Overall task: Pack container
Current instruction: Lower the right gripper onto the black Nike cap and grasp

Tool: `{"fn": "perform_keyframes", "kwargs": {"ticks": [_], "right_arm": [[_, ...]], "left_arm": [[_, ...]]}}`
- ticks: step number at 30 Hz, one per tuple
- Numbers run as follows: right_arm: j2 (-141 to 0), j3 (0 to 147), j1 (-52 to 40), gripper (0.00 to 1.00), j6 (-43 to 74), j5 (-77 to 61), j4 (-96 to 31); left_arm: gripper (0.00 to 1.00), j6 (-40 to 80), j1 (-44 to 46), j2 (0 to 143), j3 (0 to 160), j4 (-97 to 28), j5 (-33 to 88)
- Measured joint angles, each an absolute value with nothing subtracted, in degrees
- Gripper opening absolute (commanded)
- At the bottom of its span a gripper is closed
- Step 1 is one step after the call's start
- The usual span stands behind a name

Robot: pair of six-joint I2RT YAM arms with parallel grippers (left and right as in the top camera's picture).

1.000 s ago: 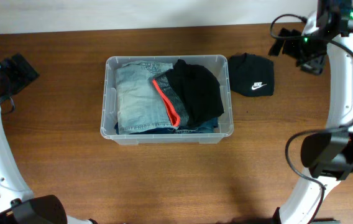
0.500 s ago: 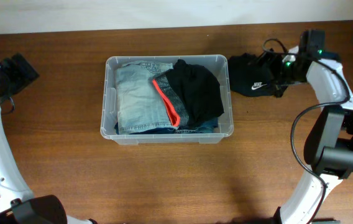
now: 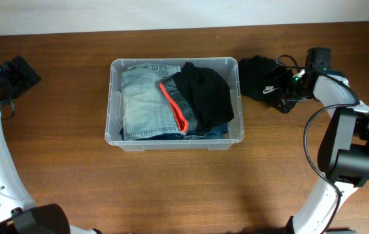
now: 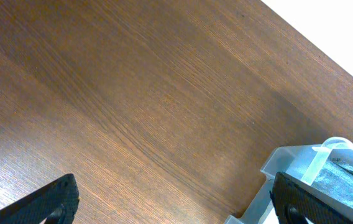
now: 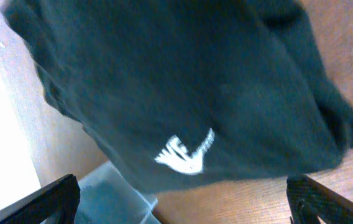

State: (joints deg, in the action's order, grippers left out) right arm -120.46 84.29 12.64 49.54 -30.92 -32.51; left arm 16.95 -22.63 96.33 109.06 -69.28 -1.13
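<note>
Wooden table (image 3: 171,195) — black hat (image 3: 259,83) beside container (image 3: 171,144)

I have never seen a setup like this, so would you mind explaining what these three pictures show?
This is a robot with two arms at a wooden table, each ending in a two-finger gripper. One picture looks straight down from above. The other two come from small cameras on the wrists, so the dark shapes in their lower corners are the robot's own fingers. On the table stands a clear plastic container holding folded jeans and a black garment with a red edge. Beside it, on the right arm's side, lies a black cloth item with a white logo. The right gripper is at that item, open. The left gripper is off to the side, also open. Nothing is held.
</note>
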Motion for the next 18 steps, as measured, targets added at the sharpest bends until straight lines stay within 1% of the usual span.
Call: {"fn": "perform_keyframes", "kwargs": {"ticks": [7, 18], "right_arm": [[-120.46, 84.29, 11.92, 0.99, 49.54, -26.52, -29.1], [-122.08, 84.55, 8.97, 0.99, 50.0, -23.79, -24.6]], "left_arm": [[0.99, 16.95, -22.63, 96.33, 109.06, -69.28, -1.13], [0.99, 16.95, -22.63, 96.33, 109.06, -69.28, -1.13]]}}
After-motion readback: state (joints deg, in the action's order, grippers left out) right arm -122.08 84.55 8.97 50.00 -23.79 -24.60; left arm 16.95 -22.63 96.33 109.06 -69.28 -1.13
